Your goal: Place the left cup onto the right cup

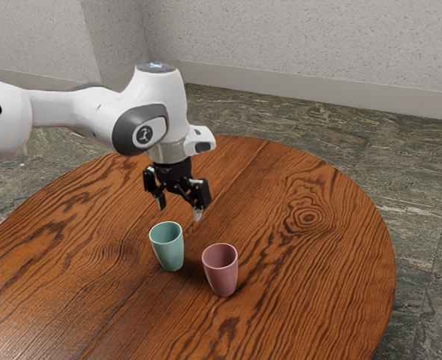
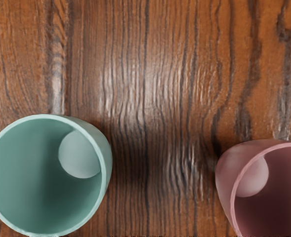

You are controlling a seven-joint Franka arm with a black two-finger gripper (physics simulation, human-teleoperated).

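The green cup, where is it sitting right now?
The green cup stands upright on the wooden table, to the exterior view's left of the pink cup and not touching it; the open gripper hangs above, close by.

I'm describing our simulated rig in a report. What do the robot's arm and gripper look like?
The arm is glossy white, built of rounded, tubular links. A dark grey oval cap on its last big joint bears a small white mark. Below a short silvery collar sits the black gripper, with two slim fingers.
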